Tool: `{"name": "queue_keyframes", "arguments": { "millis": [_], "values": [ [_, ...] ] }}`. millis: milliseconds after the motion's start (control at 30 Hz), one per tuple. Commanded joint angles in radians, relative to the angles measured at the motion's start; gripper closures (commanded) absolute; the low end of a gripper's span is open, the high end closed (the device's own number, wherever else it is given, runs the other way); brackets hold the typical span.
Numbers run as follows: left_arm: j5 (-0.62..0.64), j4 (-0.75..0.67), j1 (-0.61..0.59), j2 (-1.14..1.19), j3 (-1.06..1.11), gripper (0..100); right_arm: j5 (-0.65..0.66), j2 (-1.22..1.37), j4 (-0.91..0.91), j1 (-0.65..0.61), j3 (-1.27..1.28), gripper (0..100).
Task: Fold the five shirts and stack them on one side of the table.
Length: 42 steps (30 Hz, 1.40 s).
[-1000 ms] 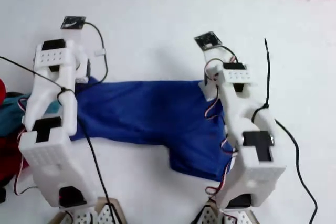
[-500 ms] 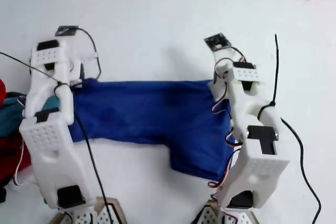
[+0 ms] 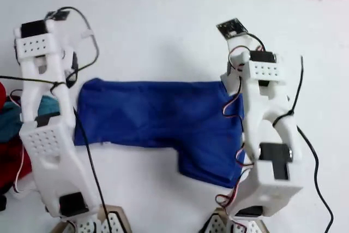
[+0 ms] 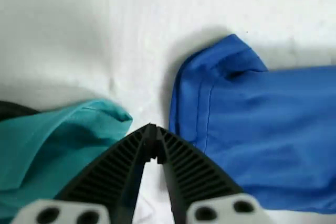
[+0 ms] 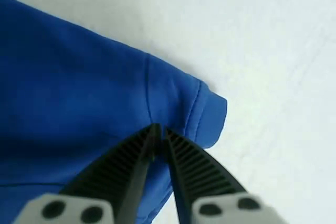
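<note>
Found blue shirt (image 3: 158, 115) folded in half lengthwise on table (image 3: 163, 31). Saw left gripper (image 4: 153, 129) just past shirt's hemmed end, jaws together, empty, teal shirt (image 4: 47, 140) just beside. Saw right gripper (image 5: 157, 128) above shirt's opposite corner, jaws likewise together.

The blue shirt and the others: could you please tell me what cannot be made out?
- blue shirt, high view: its right-hand edge is hidden under the right arm.
- teal shirt and red cloth, high view: cut off by the frame edge and covered by the left arm; count unclear.
</note>
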Motion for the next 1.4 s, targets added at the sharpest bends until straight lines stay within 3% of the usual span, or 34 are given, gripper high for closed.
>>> {"name": "queue_keyframes", "arguments": {
  "millis": [0, 200, 433, 600, 800, 933, 1033, 1233, 1367],
  "values": [
    [-0.020, 0.021, 0.043, -0.195, 0.085, 98, 0.003, -0.154, 0.084, -0.030, -0.041, 97.8],
    [-0.018, -0.132, 0.087, -0.543, 0.484, 98, 0.002, -0.334, 0.170, -0.067, 0.028, 97.8],
    [-0.060, -0.457, 0.097, -0.835, 1.087, 98, 0.014, -0.639, 0.174, -0.185, 0.410, 96.1],
    [-0.117, -0.654, 0.092, -0.907, 1.371, 98, 0.195, -0.822, 0.180, -0.321, 0.704, 85.9],
    [-0.181, -0.822, 0.092, -0.907, 1.540, 98, 0.250, -0.909, 0.173, -0.444, 0.941, 85.4],
    [-0.178, -0.925, 0.092, -0.907, 1.606, 98, 0.256, -0.909, 0.171, -0.450, 0.976, 85.4],
    [-0.178, -1.008, 0.092, -0.907, 1.655, 98, 0.338, -0.908, 0.173, -0.450, 0.996, 85.3],
    [-0.176, -1.025, 0.092, -0.907, 1.666, 98, 0.385, -0.908, 0.170, -0.453, 1.017, 84.7],
    [-0.176, -1.025, 0.092, -0.907, 1.667, 98, 0.402, -0.906, 0.151, -0.453, 1.045, 78.3]
  ]
}}
